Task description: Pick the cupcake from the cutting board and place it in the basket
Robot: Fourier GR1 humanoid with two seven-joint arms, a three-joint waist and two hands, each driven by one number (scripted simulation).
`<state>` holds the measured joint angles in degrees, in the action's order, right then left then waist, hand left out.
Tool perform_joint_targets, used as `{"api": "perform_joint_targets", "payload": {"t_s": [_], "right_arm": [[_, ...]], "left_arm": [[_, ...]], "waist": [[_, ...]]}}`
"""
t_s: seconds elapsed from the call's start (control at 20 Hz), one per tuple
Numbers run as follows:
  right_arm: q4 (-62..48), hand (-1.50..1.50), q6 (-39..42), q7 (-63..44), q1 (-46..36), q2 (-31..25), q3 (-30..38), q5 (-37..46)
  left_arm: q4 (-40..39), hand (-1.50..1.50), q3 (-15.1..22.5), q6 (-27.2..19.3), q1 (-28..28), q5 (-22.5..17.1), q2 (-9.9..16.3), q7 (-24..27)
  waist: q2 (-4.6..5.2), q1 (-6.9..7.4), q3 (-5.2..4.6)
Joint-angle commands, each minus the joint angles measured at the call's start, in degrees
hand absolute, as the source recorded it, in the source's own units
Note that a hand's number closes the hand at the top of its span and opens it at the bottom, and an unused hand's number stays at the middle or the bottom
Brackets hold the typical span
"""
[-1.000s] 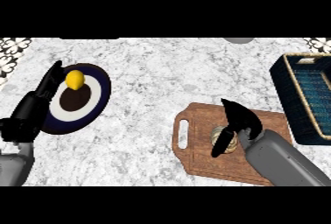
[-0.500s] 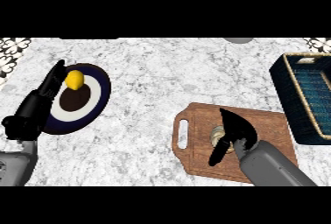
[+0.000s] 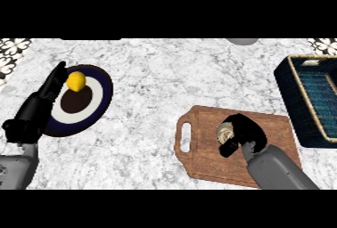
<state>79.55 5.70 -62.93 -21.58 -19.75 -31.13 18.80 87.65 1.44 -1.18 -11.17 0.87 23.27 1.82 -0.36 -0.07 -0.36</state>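
Observation:
A brown wooden cutting board [image 3: 204, 162] with a handle slot lies at the lower middle-right of the counter. The pale cupcake [image 3: 225, 132] sits on it, half hidden. My right hand [image 3: 247, 132] curls round the cupcake from its right side, fingers and thumb wrapped about it. The dark blue basket [image 3: 314, 100] with a tan rim stands at the right edge, apart from the board. My left hand [image 3: 41, 103] rests open at the left, fingers pointing up beside a plate.
A dark blue and white plate [image 3: 89, 107] with a brown centre holds a yellow lemon [image 3: 76, 81] at the left. A grey object [image 3: 243, 41] shows at the far edge. Patterned tiles sit at the top corners. Marble counter lies between board and basket.
My right hand has lowered onto the board and its fingers have curled round the cupcake. The left hand has barely moved.

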Motion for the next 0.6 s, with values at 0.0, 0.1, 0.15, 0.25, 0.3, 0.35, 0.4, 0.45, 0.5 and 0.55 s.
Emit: {"api": "perform_joint_targets", "payload": {"t_s": [0.0,0.1,0.15,0.25,0.3,0.35,0.4,0.45,0.5,0.55], "right_arm": [[-6.91,1.50,0.13,-1.55,-0.82,4.09,-0.65,3.75],[-6.55,1.50,3.68,-1.74,-2.85,3.86,1.81,3.18],[-5.31,1.50,1.71,3.06,2.67,1.31,0.12,5.29],[-8.44,1.50,1.21,3.95,0.77,4.19,0.40,6.51],[-8.43,1.50,1.77,2.24,-1.30,5.68,0.03,7.91],[-5.37,1.50,6.15,17.87,4.29,-10.97,3.73,3.75],[-5.83,1.50,7.63,24.92,4.28,-16.39,5.24,3.00],[-5.30,1.50,8.75,28.16,3.42,-21.37,7.06,3.07],[-5.57,1.50,9.10,31.83,3.24,-24.01,7.39,3.65],[-5.64,1.50,9.80,33.48,2.27,-26.31,8.26,3.79]], "left_arm": [[-5.71,0.00,-1.18,0.24,-2.19,1.27,-1.21,3.26],[-4.40,0.00,-2.15,1.16,-3.15,0.77,-0.76,0.29],[-1.27,0.00,-1.14,0.12,-2.01,2.02,-1.34,-0.22],[1.83,0.00,0.06,0.15,0.69,2.55,-2.41,-0.35],[-2.02,0.00,-2.93,2.46,-1.25,0.74,-0.36,1.06],[0.61,0.00,-0.08,0.12,1.34,2.12,-2.36,0.06],[-0.19,0.00,-2.14,1.03,-1.57,0.49,-0.79,-1.30],[-0.67,0.00,-2.00,-0.09,0.00,1.37,-1.18,-0.47],[-0.64,0.00,-1.96,0.23,0.16,1.15,-1.17,0.04],[-0.37,0.00,-1.73,0.56,0.99,0.92,-1.29,0.22]], "waist": [[0.51,0.14,0.34],[0.42,0.20,0.35],[0.35,0.09,0.36],[0.36,0.44,0.37],[0.41,0.35,0.35],[0.31,-0.24,0.42],[0.49,-0.94,0.52],[0.51,-2.11,0.65],[0.58,-2.43,0.74],[0.30,-2.37,0.79]]}}
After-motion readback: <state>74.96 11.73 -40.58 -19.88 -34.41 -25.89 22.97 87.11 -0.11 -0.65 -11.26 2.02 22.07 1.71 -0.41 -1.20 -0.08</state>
